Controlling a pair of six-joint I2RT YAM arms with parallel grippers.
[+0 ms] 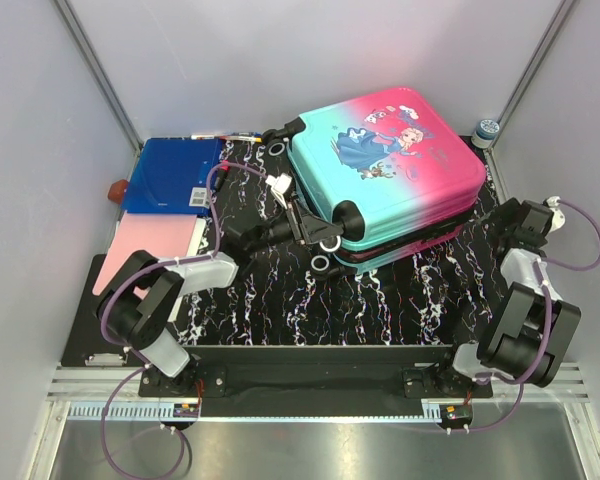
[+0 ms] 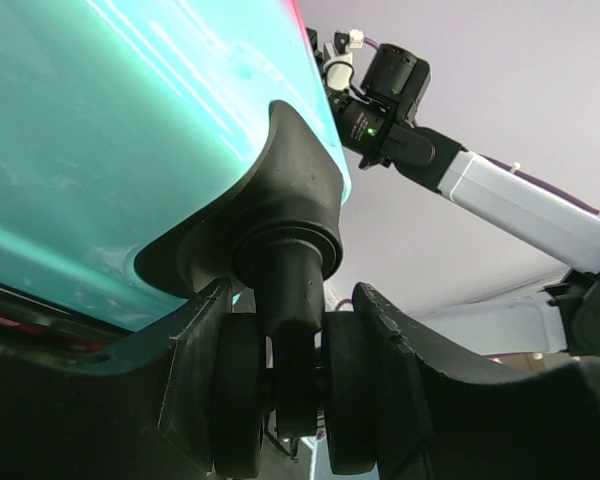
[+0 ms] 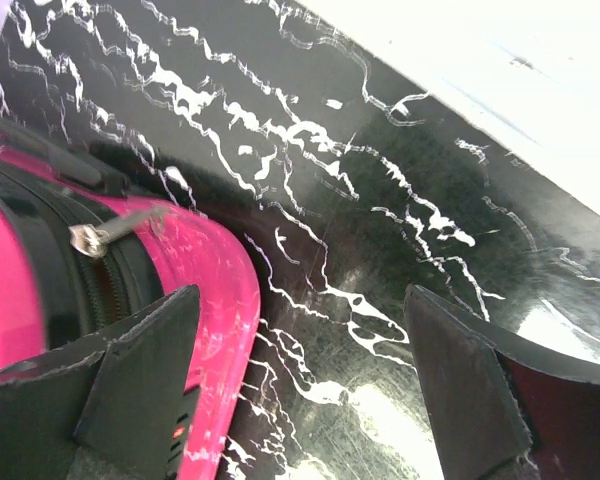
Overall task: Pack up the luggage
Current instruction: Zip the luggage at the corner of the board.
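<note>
Up at one o'clock on the mat (image 1: 380,310), the luggage (image 1: 390,160) lies with its shells together. Left gripper (image 2: 285,400) pinches its wheel (image 2: 242,400). Right gripper (image 3: 300,400) stands spread at the pink corner, by the zip pull (image 3: 100,235). My read: lid down, zipping left to do; contents hidden.

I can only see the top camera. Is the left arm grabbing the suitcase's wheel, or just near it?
Observer: The left wrist camera shows the left end effector with a finger against each side of the double wheel.
Child: Is the other arm holding anything?
Observer: No. Its wrist camera shows the right end effector open over the marbled mat, one finger beside the pink corner of the luggage.
Child: Is the zip there?
Observer: Yes, a silver zip pull lies on that corner.
</note>
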